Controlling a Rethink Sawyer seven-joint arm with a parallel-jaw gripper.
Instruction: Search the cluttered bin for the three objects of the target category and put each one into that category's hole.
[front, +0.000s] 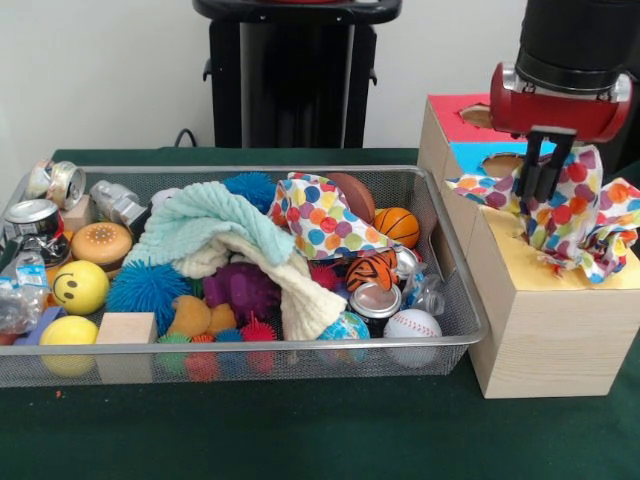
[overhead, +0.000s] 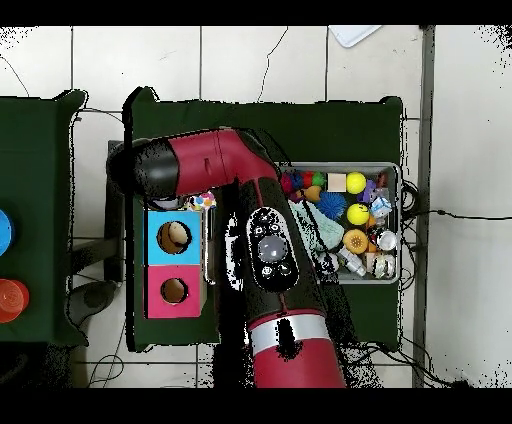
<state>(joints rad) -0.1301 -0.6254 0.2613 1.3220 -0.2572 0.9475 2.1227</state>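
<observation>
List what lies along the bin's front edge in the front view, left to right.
Yellow ball → wooden block → small spiky balls → globe ball → baseball.

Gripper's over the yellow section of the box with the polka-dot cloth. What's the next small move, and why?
Probably push straight down a little further. The gripper stands over the wooden box's yellow top, its fingers closed on the polka-dot cloth, but most of the cloth is bunched above the surface and spread over the top, so it is not through the hole yet. Release only after more has gone in.
</observation>
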